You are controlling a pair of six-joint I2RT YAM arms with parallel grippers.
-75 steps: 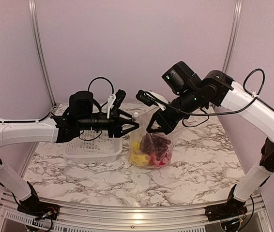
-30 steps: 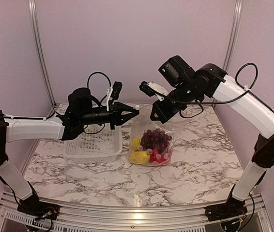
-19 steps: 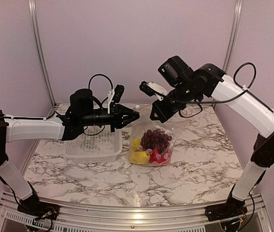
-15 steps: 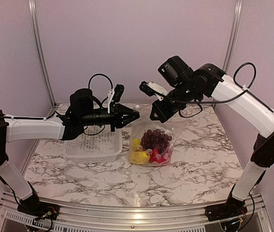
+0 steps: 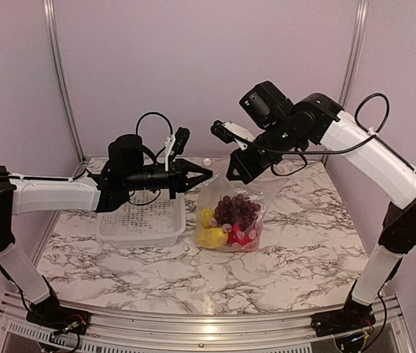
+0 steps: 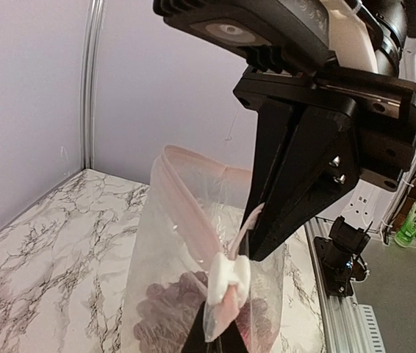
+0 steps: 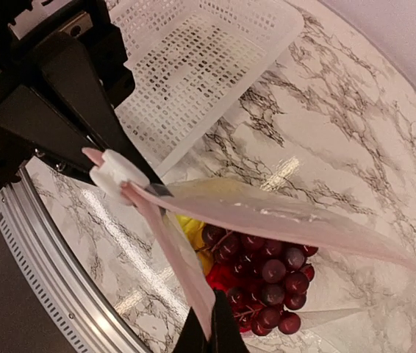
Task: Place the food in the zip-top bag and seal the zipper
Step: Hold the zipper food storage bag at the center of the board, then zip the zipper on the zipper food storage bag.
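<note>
The clear zip-top bag point(image 5: 261, 202) hangs between my two grippers, its bottom on the table. Inside lies the food: dark grapes point(image 7: 267, 276), yellow pieces point(image 7: 192, 232) and a red piece point(image 7: 226, 278). My left gripper point(image 5: 208, 174) is shut on the zipper's end, just below the white slider point(image 6: 228, 278). My right gripper point(image 5: 231, 176) is shut on the near pink lip of the zipper point(image 7: 178, 254). The bag's mouth gapes open between its two lips. Both sets of my own fingertips are partly covered by plastic in the wrist views.
A white slotted basket point(image 5: 142, 220) sits on the marble table point(image 5: 303, 250) left of the bag, under my left arm. Walls close in at the back and both sides. A metal rail point(image 5: 193, 323) runs along the near edge.
Both grippers have risen a little with the bag's mouth, pulling the bag more upright. My left gripper was half open and is now shut. The slider stays at the left end.
</note>
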